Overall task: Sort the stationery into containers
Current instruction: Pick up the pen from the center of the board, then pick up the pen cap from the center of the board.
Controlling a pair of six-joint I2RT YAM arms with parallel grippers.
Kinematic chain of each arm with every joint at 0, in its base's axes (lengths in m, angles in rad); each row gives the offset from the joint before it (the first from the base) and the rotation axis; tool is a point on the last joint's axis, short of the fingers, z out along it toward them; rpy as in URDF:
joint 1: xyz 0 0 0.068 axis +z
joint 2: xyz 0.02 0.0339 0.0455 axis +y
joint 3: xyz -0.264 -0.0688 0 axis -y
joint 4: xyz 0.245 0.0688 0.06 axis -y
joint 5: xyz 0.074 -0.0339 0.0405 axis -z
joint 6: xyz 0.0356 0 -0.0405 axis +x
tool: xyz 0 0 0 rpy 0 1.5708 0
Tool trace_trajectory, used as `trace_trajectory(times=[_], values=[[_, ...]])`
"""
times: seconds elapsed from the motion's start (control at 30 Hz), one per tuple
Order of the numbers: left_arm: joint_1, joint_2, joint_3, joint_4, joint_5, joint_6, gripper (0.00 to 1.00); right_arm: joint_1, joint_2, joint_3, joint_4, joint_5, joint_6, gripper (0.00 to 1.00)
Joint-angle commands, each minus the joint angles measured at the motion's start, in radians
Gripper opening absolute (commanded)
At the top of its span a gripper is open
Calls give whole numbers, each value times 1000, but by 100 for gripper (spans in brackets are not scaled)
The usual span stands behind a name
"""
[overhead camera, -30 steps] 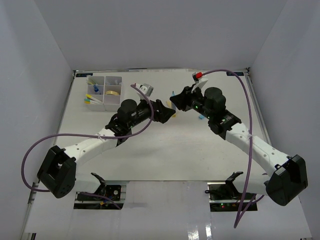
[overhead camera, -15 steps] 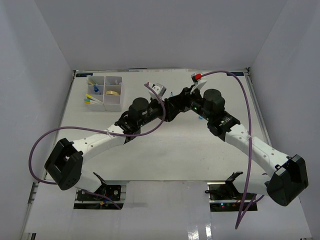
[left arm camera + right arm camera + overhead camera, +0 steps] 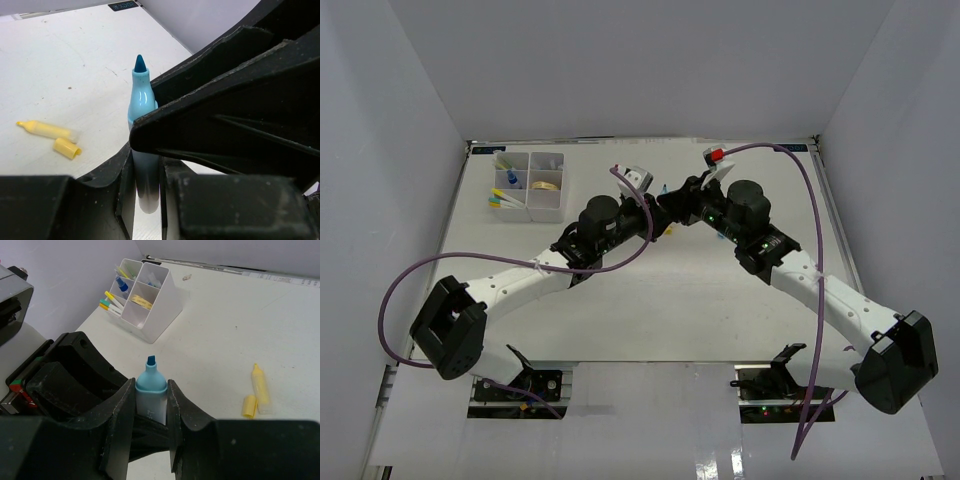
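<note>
**Partly sorted: one marker in my grip, one loose on the table**

The table (image 3: 650, 300) carries the white organizer tray (image 3: 161, 310) at its far left corner, well apart from where my two arms meet near the middle. The tray is partly filled. One compartment holds several pens (image 3: 112, 302) with yellow and green ends, another the tan ring (image 3: 142, 301), and a far one the small blue-capped bottle (image 3: 121, 285). I judge that share of the job done. At least one compartment looks bare, though I cannot see into all six.

My left gripper (image 3: 145, 170) and my right gripper (image 3: 151, 410) face each other, nose to nose. Both are clamped on the same light blue marker (image 3: 141, 100). It stands upright between the two pairs of fingers, with its tip bare and no cap on it. It reads as a handover above the table, with the marker not yet on its way to the tray.

What is left, as far as I can see: this blue marker has to reach a compartment. The yellow marker (image 3: 260, 385) lies on the table near the middle, below my grippers, and its yellow cap (image 3: 247, 406) lies loose just beside it. Both wait to be picked up. A small light blue piece, most likely the blue marker's cap, lies on the table below my right arm.
</note>
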Motion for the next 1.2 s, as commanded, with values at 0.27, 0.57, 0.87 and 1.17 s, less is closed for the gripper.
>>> trace_trajectory(times=[0.27,0.57,0.87,1.17], values=[[-4,-42,-12,-27,2,22,0,7,-47,-11,7,51,-24,59],[20,-132,-120,-131,-37,54,0,-14,-95,35,-192,237,-53,90],[151,-180,-130,-318,104,146,0,-83,-150,-4,-318,465,-48,90],[281,-200,-104,-367,221,234,0,-247,118,179,-595,435,76,90]])
